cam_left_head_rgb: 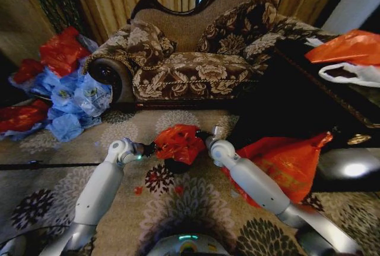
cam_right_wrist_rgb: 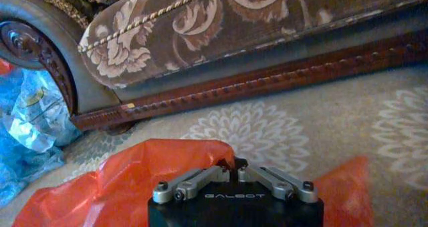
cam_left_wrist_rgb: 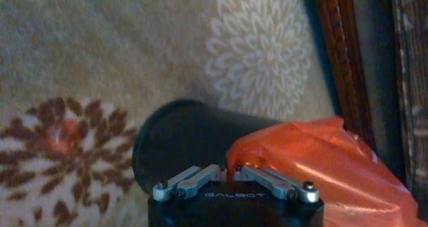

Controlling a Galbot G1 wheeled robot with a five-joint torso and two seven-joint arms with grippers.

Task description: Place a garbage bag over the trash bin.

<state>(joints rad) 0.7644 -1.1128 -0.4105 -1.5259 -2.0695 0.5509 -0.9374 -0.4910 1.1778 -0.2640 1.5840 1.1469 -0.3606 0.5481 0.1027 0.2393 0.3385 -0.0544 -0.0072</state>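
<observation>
Patterned floral carpet [cam_left_head_rgb: 178, 208] covers the floor in front of a brown brocade sofa [cam_left_head_rgb: 196, 60]. On it, just before the robot, stands the trash bin [cam_left_wrist_rgb: 180, 142], small, black and round, its rim partly bare. The garbage bag [cam_left_head_rgb: 179, 143], shiny red-orange plastic, sits bunched over the top of the bin, stretched between both arms. The left gripper [cam_left_wrist_rgb: 231, 173] pinches one edge of the bag, fingers closed on the plastic. The right gripper [cam_right_wrist_rgb: 235, 171] pinches the opposite edge the same way. A larger orange bag [cam_left_head_rgb: 291, 161] lies just beside the right arm. Blue and red bags [cam_left_head_rgb: 65, 95] are heaped well apart by the sofa's left end.
</observation>
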